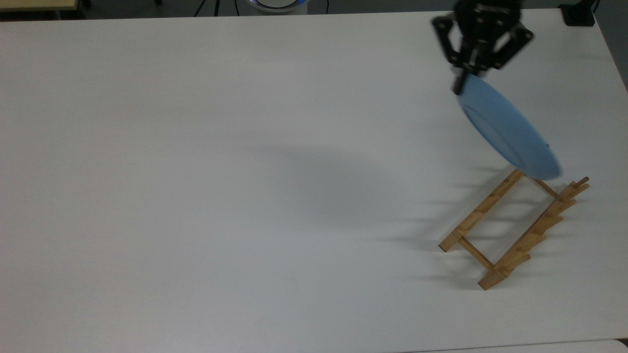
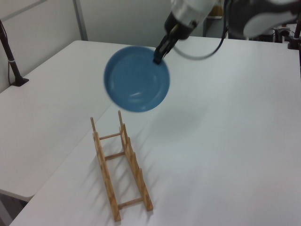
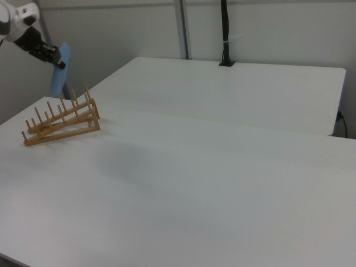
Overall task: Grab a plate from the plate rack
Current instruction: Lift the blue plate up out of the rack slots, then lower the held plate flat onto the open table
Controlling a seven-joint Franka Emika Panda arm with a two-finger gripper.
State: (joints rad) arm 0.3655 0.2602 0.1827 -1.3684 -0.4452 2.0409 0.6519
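The gripper pinches the plate by its rim, fingers pressed on either face of the edge. In the top view the plate hangs from the gripper toward the top view's lower right, seen nearly edge-on, its low end above the far end of the rack. In the left view the gripper grips the plate's upper right rim, and the plate hangs in the air with its hollow face toward the camera, clear of the rack and apart from its pegs. The rack stands on the white table with nothing in its slots. In the right view the gripper is at the right view's upper left, with the plate showing as a thin blue sliver just beside it, above and behind the rack.
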